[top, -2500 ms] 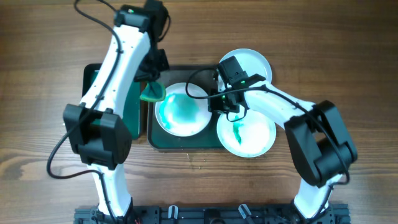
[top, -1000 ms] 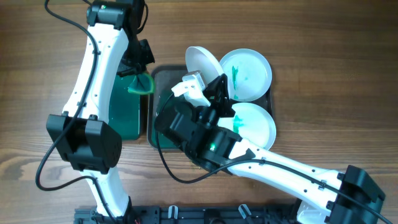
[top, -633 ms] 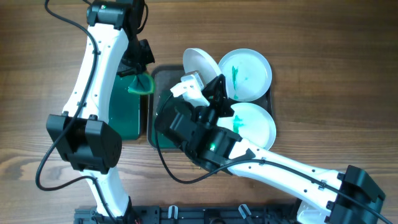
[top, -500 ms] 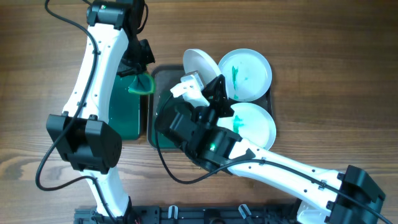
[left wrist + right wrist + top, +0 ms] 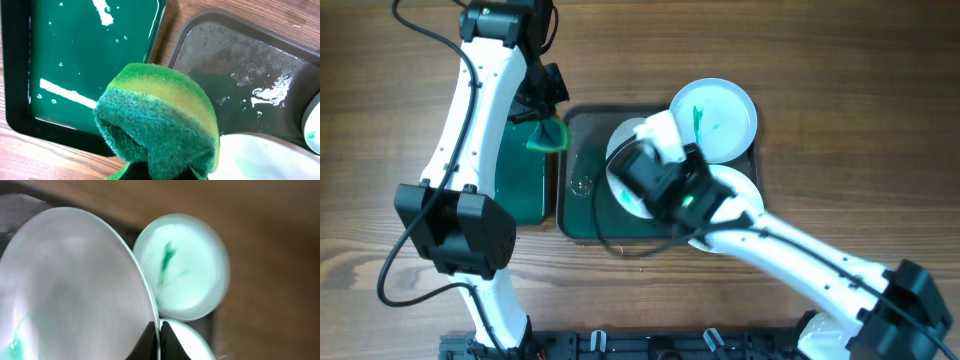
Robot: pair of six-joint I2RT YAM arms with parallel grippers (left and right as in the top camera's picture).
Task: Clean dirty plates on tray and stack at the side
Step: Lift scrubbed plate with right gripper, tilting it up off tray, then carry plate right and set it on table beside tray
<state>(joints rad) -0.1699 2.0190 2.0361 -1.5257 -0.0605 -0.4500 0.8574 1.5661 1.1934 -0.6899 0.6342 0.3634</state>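
Now one plate (image 5: 75, 280) hangs over the middle of the tray (image 5: 582, 205), its rim pinched between the narrow fingers of the right end effector (image 5: 158, 332). A green-streaked plate (image 5: 720, 118) and a third plate (image 5: 748, 192) lie just beside it at the tray's right end. Further left, the left end effector (image 5: 546, 125) clamps a green sponge (image 5: 157, 120) over the smaller tray (image 5: 85, 55) on the wooden counter (image 5: 840, 90).

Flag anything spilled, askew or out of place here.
Water is pooled on the bare floor of the tray. The right gripper holds one plate tilted above it. The green-streaked plate at the back overhangs the tray's far rim. The left gripper squeezes the sponge double.
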